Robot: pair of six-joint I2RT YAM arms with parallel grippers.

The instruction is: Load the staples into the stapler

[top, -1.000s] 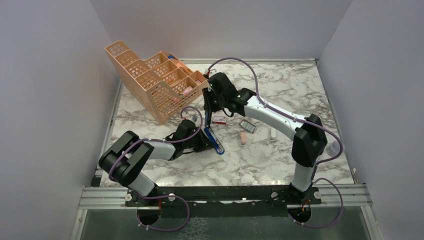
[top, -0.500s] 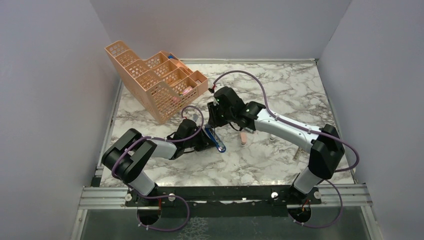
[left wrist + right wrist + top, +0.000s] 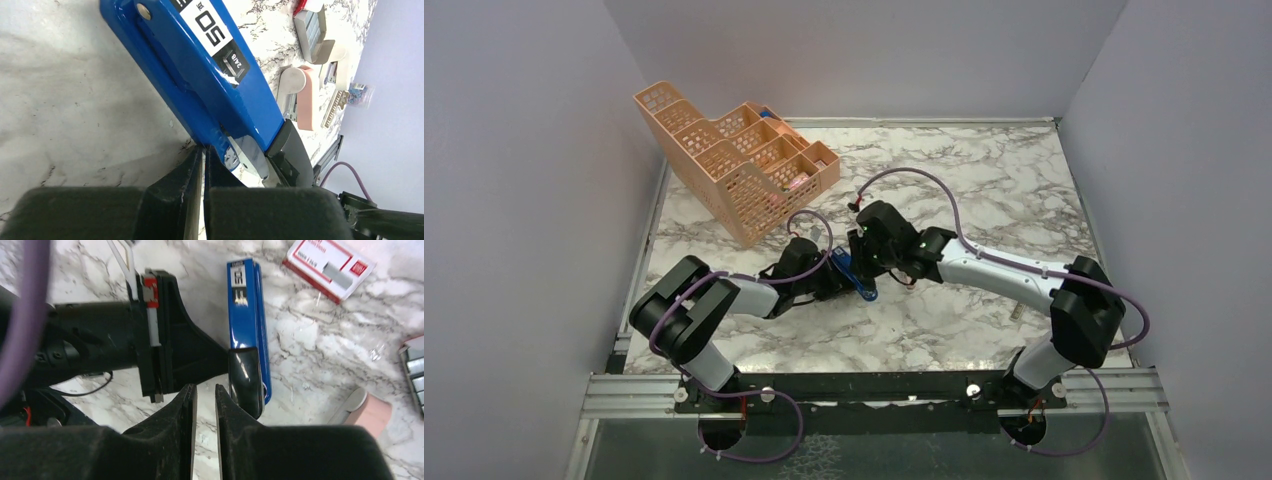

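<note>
The blue stapler [image 3: 210, 65] lies closed on the marble, its black end [image 3: 245, 380] toward me; it also shows in the top view [image 3: 865, 291]. My left gripper [image 3: 202, 150] is shut, with its tips against the stapler's long side and nothing between the fingers. My right gripper [image 3: 205, 390] hovers just beside the stapler's black end, nearly shut and empty. The staples [image 3: 310, 25], a silvery ribbed block, lie apart on the table beyond the stapler, and show at the right edge of the right wrist view [image 3: 415, 365]. In the top view my right arm hides them.
A red-and-white box [image 3: 330, 267] lies past the stapler's far end. A pink block [image 3: 305, 95] sits between the stapler and the staples. The peach mesh organiser [image 3: 734, 170] stands at the back left. The two grippers [image 3: 832, 283] [image 3: 861, 262] are close together.
My right arm has swung down and toward the near side, next to the left gripper. The stapler, open in a V before, now lies closed. The left arm has barely moved.
</note>
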